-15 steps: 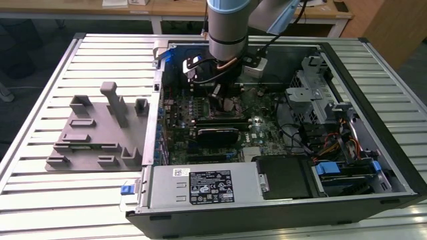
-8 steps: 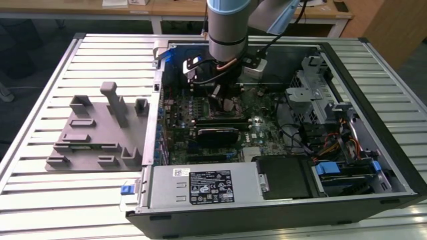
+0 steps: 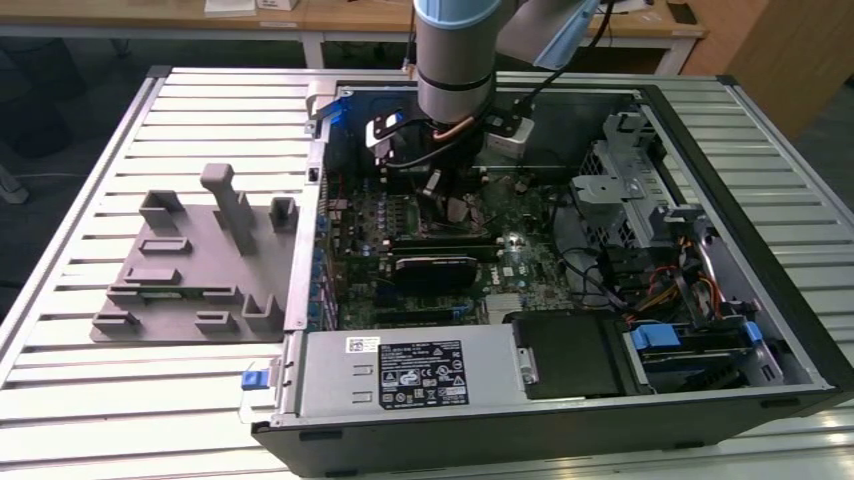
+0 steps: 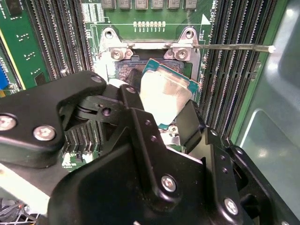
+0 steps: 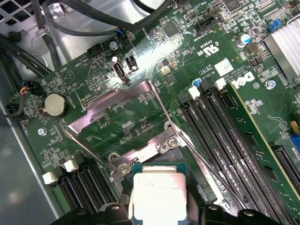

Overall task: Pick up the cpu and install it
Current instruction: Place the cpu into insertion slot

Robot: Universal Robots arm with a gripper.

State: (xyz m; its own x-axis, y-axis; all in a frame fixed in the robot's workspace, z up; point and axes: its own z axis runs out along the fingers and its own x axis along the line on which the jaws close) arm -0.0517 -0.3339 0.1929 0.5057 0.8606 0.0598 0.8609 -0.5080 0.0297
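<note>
silver-topped, the cpu point(image 4: 166, 96) is held by its thin edges in the clenched gripper point(image 4: 161, 110), tilted over the motherboard socket point(image 4: 123, 74); it is judged light, stiff, slick, fragile underneath.

Silver-topped, green-edged cpu point(image 4: 165, 96) is gripped between the jaws above the socket point(image 4: 123, 71)

I'm seeing gripper point(image 4: 161, 107) fingers point(image 4: 190, 124) hiding the lower part of the cpu point(image 4: 164, 89); in first wrist view the edge is cutting off its btm.
</note>
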